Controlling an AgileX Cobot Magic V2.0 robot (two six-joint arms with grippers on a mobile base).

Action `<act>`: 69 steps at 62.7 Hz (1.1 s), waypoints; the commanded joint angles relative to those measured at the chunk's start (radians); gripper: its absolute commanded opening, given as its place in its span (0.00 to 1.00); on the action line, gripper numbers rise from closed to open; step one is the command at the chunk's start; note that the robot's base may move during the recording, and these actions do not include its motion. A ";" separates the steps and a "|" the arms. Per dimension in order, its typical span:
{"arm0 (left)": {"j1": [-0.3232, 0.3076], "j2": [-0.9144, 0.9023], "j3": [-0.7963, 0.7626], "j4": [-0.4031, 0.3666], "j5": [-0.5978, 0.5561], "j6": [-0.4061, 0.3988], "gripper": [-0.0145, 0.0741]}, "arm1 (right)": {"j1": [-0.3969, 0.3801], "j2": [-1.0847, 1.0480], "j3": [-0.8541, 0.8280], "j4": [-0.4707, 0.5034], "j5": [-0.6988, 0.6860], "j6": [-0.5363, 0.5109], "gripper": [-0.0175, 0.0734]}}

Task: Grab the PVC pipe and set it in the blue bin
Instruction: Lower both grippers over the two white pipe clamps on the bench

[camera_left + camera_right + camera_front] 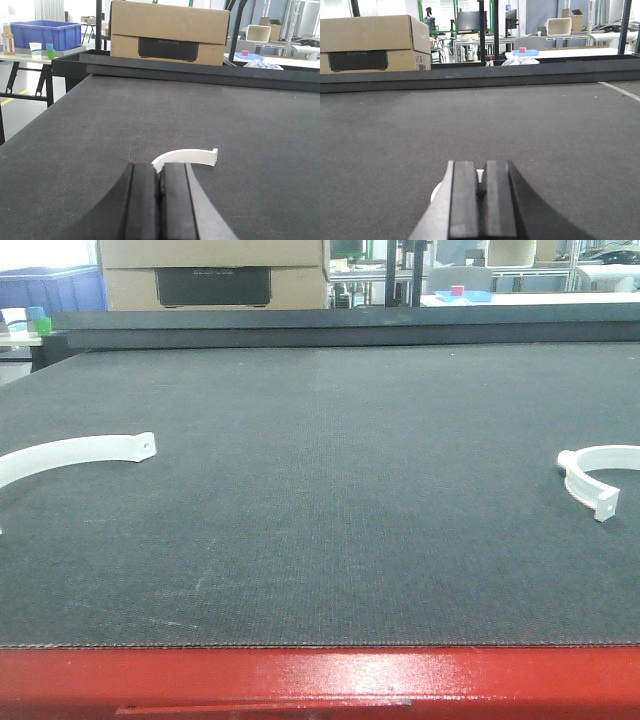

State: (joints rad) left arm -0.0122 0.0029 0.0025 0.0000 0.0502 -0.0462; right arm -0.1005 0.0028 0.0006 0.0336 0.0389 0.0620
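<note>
Red front edge (320, 680) of the bench sits closest in the front view; behind it runs the black textured mat (330, 500).

Task items: two white curved PVC pipe pieces lie flat on the mat, well apart.
- left PVC pipe piece (70, 453): at the left border of the front view, partly cut off by the frame. In the left wrist view it (187, 156) lies just beyond the fingertips.
- right PVC pipe piece (583, 488): at the right border, also cut off. In the right wrist view only a white sliver (437, 192) shows beside the finger, mostly hidden by it.

Tools:
- left gripper (161, 172): pads pressed together, nothing seen between them.
- right gripper (481, 167): pads together; a speck of white shows at the top of the seam. Cannot tell whether it is pinched or lies behind.

Surroundings:
- blue bin (45, 32) stands on a separate side table off the far left corner, with a green cup (51, 54) near it.
- dark raised rail (340, 332) borders the far side of the mat.
- cardboard box (170, 32) stands behind the rail.
- blue tray (525, 51) with a pink block is far back on the right.
</note>
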 commanded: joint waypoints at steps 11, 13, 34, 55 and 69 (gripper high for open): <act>0.003 -0.003 -0.003 0.000 -0.016 -0.007 0.06 | -0.005 -0.003 -0.001 -0.003 -0.023 -0.002 0.01; 0.003 -0.003 -0.003 0.000 -0.016 -0.007 0.06 | -0.005 -0.003 -0.001 -0.003 -0.023 -0.002 0.01; 0.003 -0.003 -0.003 0.000 -0.016 -0.007 0.06 | -0.005 -0.003 -0.001 -0.003 -0.023 -0.002 0.01; 0.003 -0.003 -0.003 0.000 -0.016 -0.007 0.06 | -0.005 -0.003 -0.001 -0.003 -0.025 -0.002 0.01; 0.002 -0.003 -0.003 0.000 -0.080 -0.007 0.06 | -0.005 -0.003 -0.002 -0.003 -0.167 -0.002 0.01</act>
State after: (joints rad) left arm -0.0122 0.0029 0.0025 0.0000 0.0320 -0.0462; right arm -0.1005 0.0028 0.0006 0.0336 -0.0300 0.0620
